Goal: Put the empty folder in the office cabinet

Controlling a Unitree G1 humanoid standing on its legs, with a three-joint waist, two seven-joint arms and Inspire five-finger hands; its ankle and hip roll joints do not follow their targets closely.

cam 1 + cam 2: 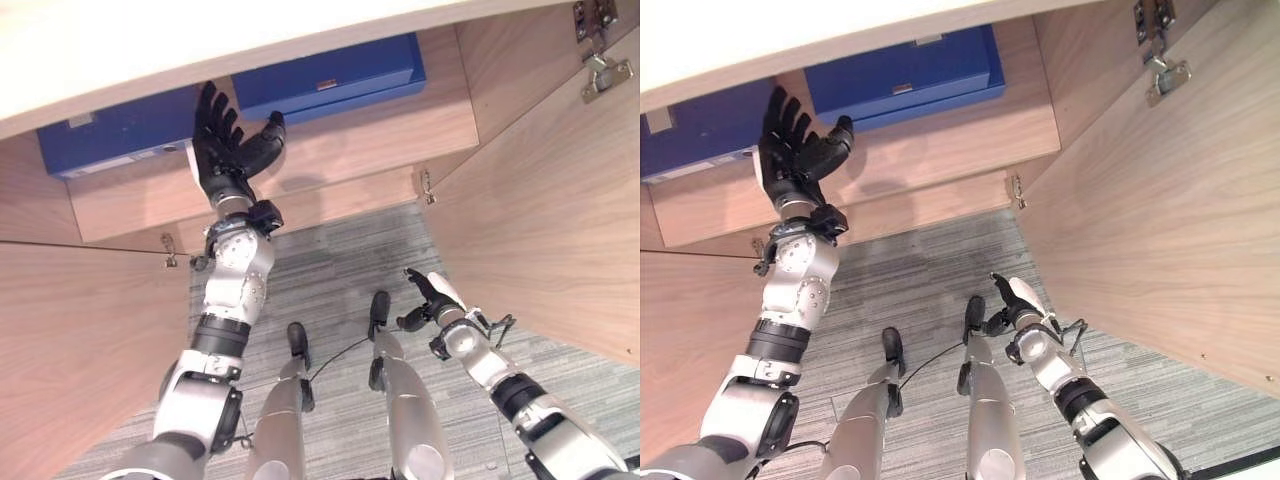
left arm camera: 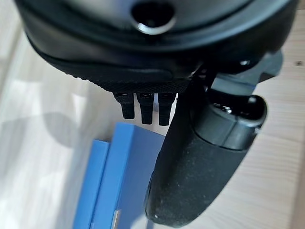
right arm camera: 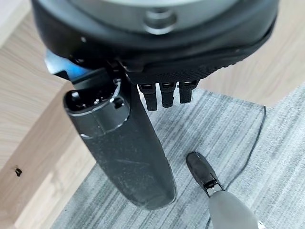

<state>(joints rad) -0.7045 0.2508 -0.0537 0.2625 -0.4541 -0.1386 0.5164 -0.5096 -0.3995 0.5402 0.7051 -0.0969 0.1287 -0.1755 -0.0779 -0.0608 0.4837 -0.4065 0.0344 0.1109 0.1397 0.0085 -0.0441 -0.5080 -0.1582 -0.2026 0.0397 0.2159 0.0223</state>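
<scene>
Left eye view: the left hand (image 1: 228,140) is up inside the cabinet (image 1: 330,150), fingers straight and spread, thumb out, gripping nothing. Its fingertips sit at the right end of a blue folder (image 1: 115,135) lying flat on the shelf at the left. A second folder (image 1: 330,75) lies just beside it to the right. Which one is the empty one, I cannot tell. Both doors (image 1: 545,200) stand wide open over the grey carpet (image 1: 340,270). The right hand (image 1: 432,297) hangs low above the carpet, fingers loose, empty.

Right eye view: same scene, the left hand's thumb reaching toward the second folder's corner.

Left wrist view: straight fingers (image 2: 145,107) and thumb above the shelf wood, the second blue folder past them.

Right wrist view: fingers (image 3: 167,95) extended, thumb straight, carpet beyond, nothing held.
</scene>
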